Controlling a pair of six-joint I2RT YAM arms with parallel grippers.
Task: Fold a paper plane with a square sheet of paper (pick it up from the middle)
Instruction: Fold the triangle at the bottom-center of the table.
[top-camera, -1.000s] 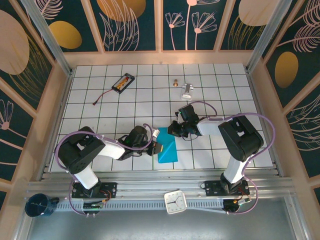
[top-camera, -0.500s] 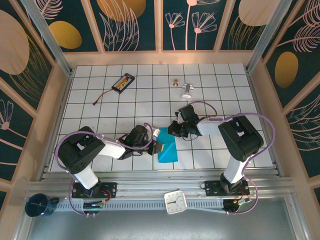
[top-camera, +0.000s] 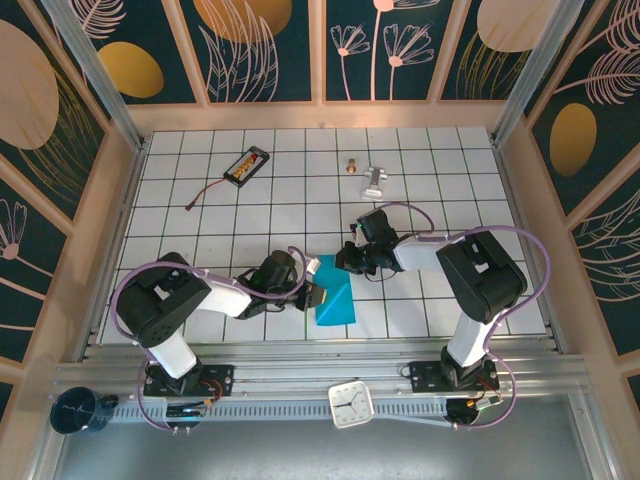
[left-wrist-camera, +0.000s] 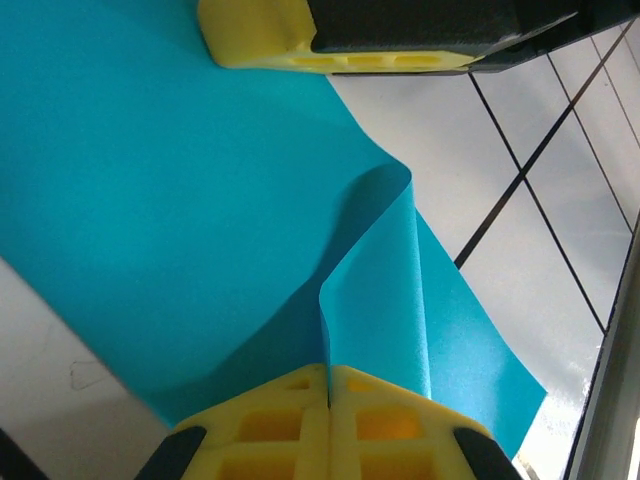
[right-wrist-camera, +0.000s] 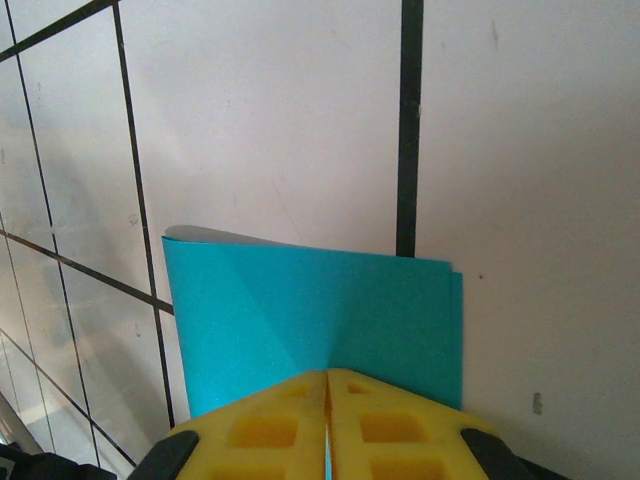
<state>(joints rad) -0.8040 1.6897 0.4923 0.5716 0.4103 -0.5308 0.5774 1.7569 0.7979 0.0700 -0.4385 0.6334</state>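
Observation:
The square sheet of paper (top-camera: 336, 304) is teal-blue and lies folded in layers on the white grid table, near the front between both arms. My left gripper (top-camera: 318, 295) is at its left edge. In the left wrist view this gripper (left-wrist-camera: 329, 372) is shut on a raised flap (left-wrist-camera: 378, 285) of the sheet (left-wrist-camera: 170, 190), and a yellow finger of the right gripper (left-wrist-camera: 290, 35) rests on the far side. My right gripper (top-camera: 346, 263) is at the sheet's far end. It (right-wrist-camera: 328, 378) is shut on the layered sheet (right-wrist-camera: 300, 305). A paper plane is out of view.
A black battery pack (top-camera: 247, 165) with a lead lies at the back left. A small silver metal piece (top-camera: 374, 181) and a copper bit (top-camera: 351, 165) lie at the back middle. A white clock (top-camera: 351, 404) sits on the front rail in front of the sheet.

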